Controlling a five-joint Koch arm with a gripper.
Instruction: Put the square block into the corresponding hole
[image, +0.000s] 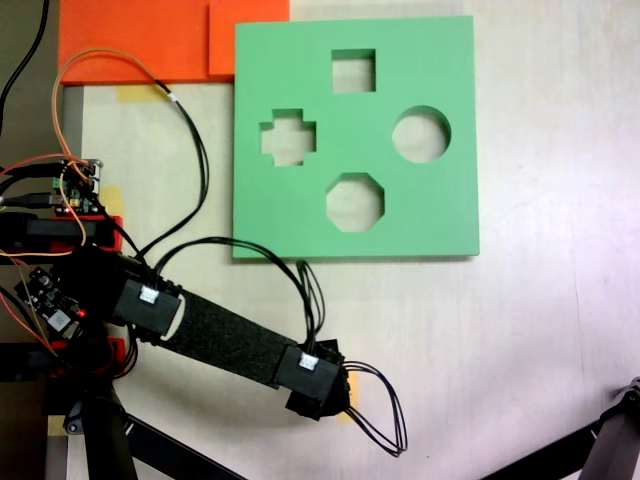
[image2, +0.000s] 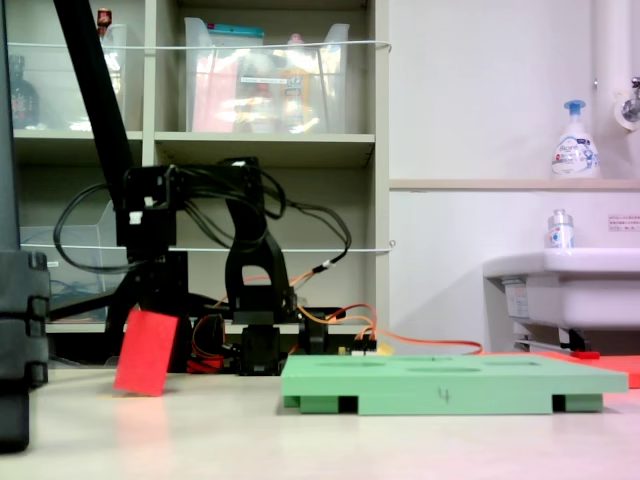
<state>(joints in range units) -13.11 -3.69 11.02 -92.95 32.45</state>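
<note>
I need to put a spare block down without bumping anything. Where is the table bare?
In the first exterior view, the table is bare right of and below the green foam board. It is crowded at that view's left: the arm, its cables and electronics. The orange foam sheets fill the top left.

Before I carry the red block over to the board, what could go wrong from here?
1. The square block is tilted below the arm in the second exterior view; it may meet the square hole cocked and jam.
2. In the first exterior view the arm hides block and jaws, so the grip is unconfirmed; it could slip.
3. The hole lies across the green board from the arm; its loose cables could snag the board's edge.
</note>
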